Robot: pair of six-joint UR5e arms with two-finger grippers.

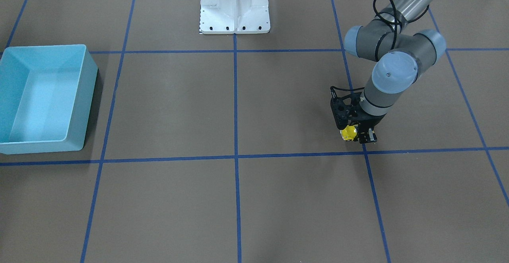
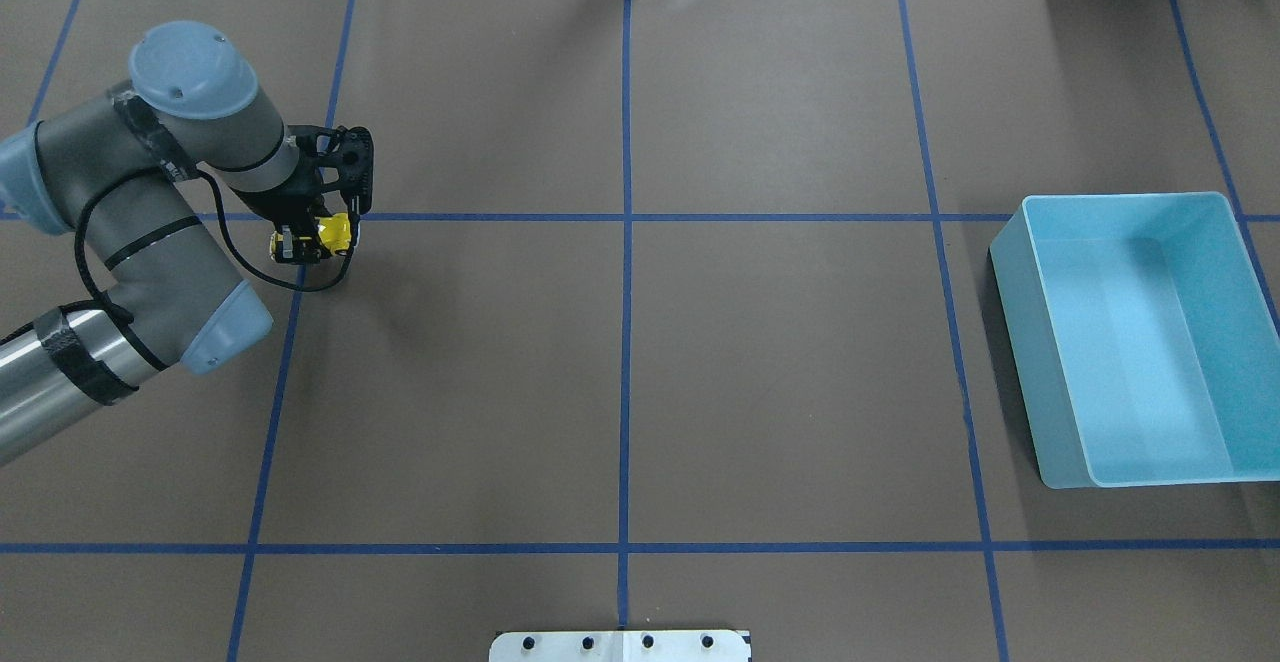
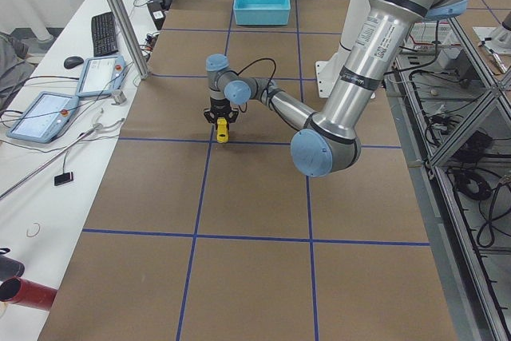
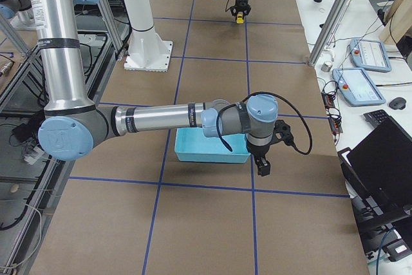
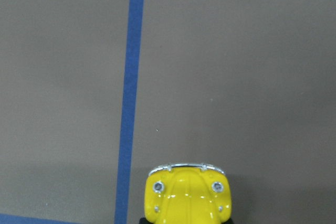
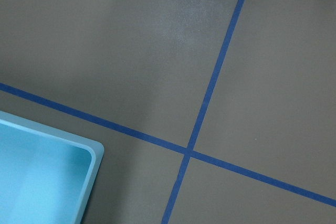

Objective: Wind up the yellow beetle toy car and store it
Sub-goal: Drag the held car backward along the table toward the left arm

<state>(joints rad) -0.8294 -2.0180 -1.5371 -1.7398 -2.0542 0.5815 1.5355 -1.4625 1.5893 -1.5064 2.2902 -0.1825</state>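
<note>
The yellow beetle toy car (image 1: pixel 348 133) (image 2: pixel 340 230) sits at the fingers of my left gripper (image 1: pixel 356 136) (image 2: pixel 316 240), which is shut, low over the table beside a blue tape crossing. In the left wrist view the car's hood (image 5: pixel 187 195) with two small headlights fills the bottom edge, and the fingers do not show. The side views show the car (image 3: pixel 222 134) (image 4: pixel 239 20) as a small yellow spot under the wrist. My right gripper (image 4: pixel 264 167) hangs just beyond the light blue bin (image 4: pixel 212 149); whether it is open or shut I cannot tell.
The light blue bin (image 2: pixel 1012 282) (image 1: pixel 88 96) (image 3: pixel 261 5) is empty and stands at the far end of the table from the car; its corner (image 6: pixel 93 153) shows in the right wrist view. The white robot base (image 1: pixel 234 8) stands mid-table. Blue tape lines grid the brown surface.
</note>
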